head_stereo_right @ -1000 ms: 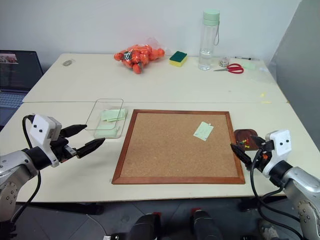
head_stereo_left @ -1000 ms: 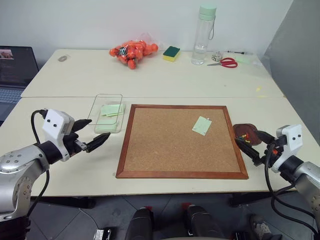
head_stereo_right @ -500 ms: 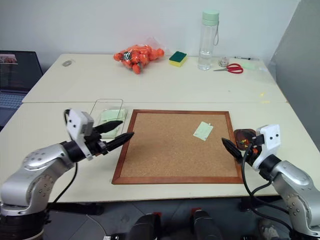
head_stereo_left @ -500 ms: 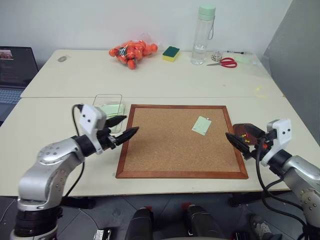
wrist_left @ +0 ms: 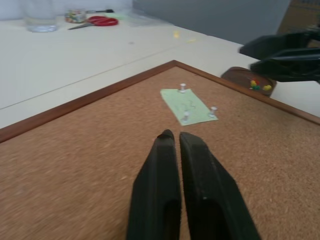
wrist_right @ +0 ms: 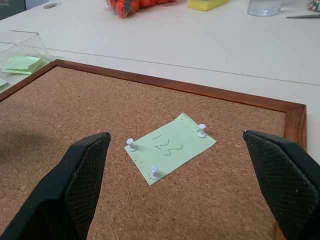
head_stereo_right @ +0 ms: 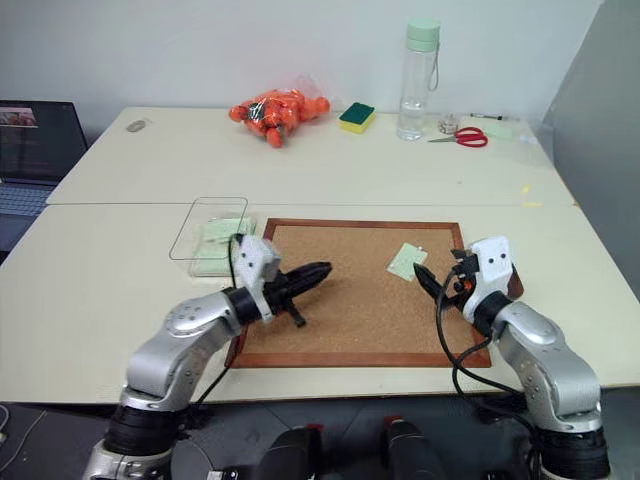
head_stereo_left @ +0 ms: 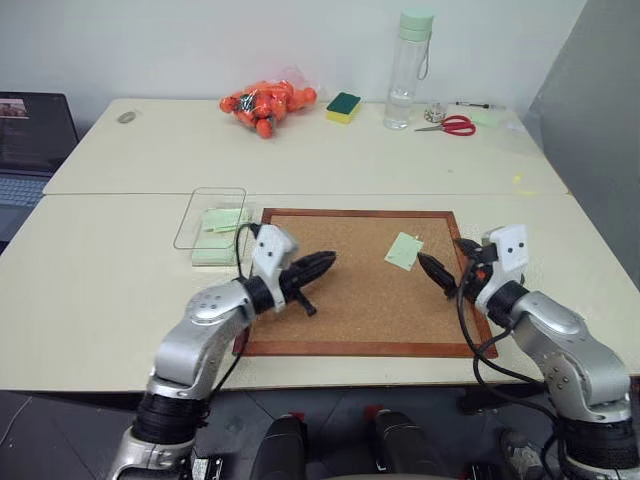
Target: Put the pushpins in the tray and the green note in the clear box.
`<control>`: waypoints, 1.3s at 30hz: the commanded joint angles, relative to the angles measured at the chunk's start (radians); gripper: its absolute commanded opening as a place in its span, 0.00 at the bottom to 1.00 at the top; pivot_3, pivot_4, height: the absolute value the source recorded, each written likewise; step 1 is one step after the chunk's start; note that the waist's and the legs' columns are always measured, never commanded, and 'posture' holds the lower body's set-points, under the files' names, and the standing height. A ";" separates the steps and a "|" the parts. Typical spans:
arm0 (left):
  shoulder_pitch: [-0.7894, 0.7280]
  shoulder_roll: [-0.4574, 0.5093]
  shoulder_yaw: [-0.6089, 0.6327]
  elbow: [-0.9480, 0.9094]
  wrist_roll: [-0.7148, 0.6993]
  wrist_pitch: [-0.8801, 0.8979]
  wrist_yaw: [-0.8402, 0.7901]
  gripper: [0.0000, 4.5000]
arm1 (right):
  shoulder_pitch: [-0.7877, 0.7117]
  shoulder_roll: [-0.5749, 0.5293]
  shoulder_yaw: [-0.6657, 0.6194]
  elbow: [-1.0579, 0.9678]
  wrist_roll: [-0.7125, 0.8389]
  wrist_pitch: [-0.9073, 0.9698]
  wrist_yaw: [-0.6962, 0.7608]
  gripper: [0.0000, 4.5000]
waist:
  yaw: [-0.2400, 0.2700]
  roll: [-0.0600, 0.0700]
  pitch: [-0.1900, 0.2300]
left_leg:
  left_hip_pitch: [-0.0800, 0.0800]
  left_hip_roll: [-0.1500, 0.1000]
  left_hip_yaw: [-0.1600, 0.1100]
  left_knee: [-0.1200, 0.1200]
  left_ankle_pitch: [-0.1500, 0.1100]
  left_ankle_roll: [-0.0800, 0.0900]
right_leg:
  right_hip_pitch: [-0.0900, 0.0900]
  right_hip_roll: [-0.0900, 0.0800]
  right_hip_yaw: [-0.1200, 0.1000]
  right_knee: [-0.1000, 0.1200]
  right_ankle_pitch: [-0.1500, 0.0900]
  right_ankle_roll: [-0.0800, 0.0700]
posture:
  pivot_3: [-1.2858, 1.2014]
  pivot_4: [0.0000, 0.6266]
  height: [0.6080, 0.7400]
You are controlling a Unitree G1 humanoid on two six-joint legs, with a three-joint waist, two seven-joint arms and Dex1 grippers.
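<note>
- The bench (head_stereo_left: pixel 100 270) carries a wood-framed corkboard (head_stereo_left: pixel 330 300), with both arms reaching in over it from either side.
- The clear box (head_stereo_left: pixel 210 217) sits just off the board's far left corner and has pale green slips lying in it.
- The left pincer (head_stereo_left: pixel 318 266) hangs over the middle-left of the board, its two black fingers (wrist_left: pixel 165 190) pressed together with nothing between them.
- The right pincer (head_stereo_right: pixel 428 283) stands at its widest and empty, its fingers (wrist_right: pixel 82 175) spread to either side of the note in the wrist view.
- The tray (wrist_left: pixel 247 82) lies just off the board's right edge, behind the right arm, with a few coloured pins inside.
- The green note (wrist_right: pixel 170 146) is on the board's right half, skewed to the frame, held by three white pushpins (wrist_right: pixel 130 144).
- The note lies straight ahead of the right pincer and near it, while the left is well apart; I judge the right arm better placed to pull a pin.
</note>
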 commanded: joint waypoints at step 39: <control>0.033 -0.098 -0.068 0.247 0.137 -0.098 -0.056 0.00 | -0.337 0.153 0.059 0.637 -0.248 -0.303 0.032 0.38 | -0.009 0.013 -0.010 | 0.002 0.000 0.001 0.000 0.000 0.000 | 0.001 0.000 0.002 0.000 0.000 0.000 | 0.52 0.24 1.00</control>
